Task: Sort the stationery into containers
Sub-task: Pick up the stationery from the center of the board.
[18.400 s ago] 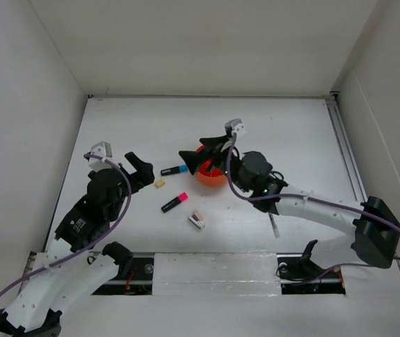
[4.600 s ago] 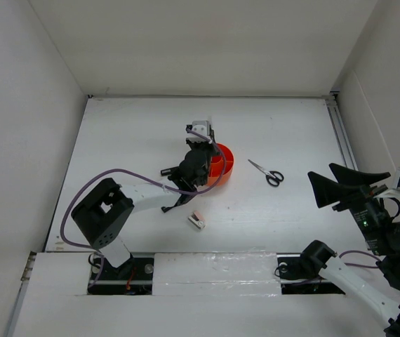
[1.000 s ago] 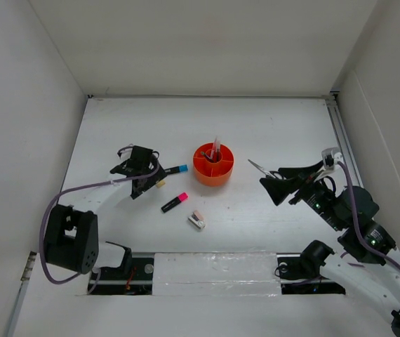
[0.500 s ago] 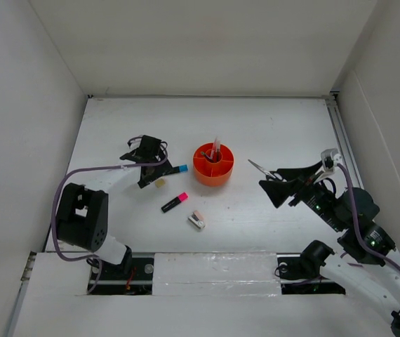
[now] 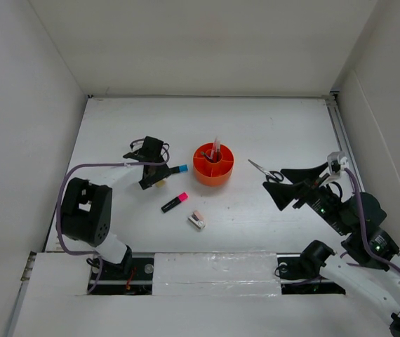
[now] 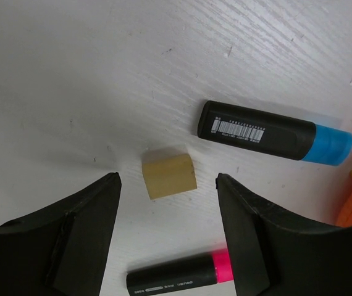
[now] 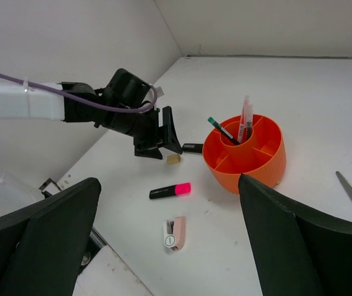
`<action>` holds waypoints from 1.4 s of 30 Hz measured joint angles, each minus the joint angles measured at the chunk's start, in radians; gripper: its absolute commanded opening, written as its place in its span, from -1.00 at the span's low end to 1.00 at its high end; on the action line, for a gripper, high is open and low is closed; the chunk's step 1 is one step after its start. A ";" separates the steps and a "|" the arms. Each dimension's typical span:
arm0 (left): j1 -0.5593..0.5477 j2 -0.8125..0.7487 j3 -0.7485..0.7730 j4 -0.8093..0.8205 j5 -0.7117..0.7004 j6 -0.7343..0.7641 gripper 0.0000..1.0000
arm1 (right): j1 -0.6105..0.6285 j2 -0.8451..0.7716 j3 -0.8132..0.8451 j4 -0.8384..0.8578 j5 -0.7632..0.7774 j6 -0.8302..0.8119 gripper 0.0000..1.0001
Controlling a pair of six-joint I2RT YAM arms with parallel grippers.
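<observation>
Left wrist view: left hand point(image 6: 167, 185) low over the worktop point(image 5: 270, 126), fingers apart on either side of the tan eraser point(image 6: 169, 176). A bare gap shows on each side, so there is no contact. The top view cannot confirm this, since the hand covers most of the eraser there. The eraser lies to the left of the orange organiser point(image 5: 212, 172), well apart from it.

The blue-capped marker point(image 6: 268, 132) lies between the eraser and the organiser, cap end nearly at the organiser's wall. The pink-capped marker point(image 6: 182, 274) lies nearer the arm bases, clear of both fingers.

Right wrist and top views: a pink pen point(image 7: 245, 120) and a thin black pen point(image 7: 222, 131) stand tilted in the organiser's central cup.

Right hand point(image 5: 276, 180) is raised to the right of the organiser, fingers wide apart, nothing between them. The scissors point(image 5: 260, 168) lie just beside it, their handles partly hidden by a finger in the top view. The right wrist view catches only a blade at its edge.

A pink-white clip piece point(image 5: 196, 220) lies alone, in front of the organiser.
</observation>
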 measured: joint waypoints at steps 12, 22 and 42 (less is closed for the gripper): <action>-0.018 0.051 0.002 0.000 -0.021 0.015 -0.18 | 0.000 -0.015 0.000 -0.003 0.014 -0.003 0.99; -0.023 0.071 0.017 -0.002 -0.043 0.022 -0.83 | 0.000 -0.039 0.000 -0.008 0.021 -0.003 0.99; -0.023 -0.394 -0.031 0.201 0.041 0.027 -1.00 | 0.000 -0.057 0.000 -0.008 0.056 0.002 0.99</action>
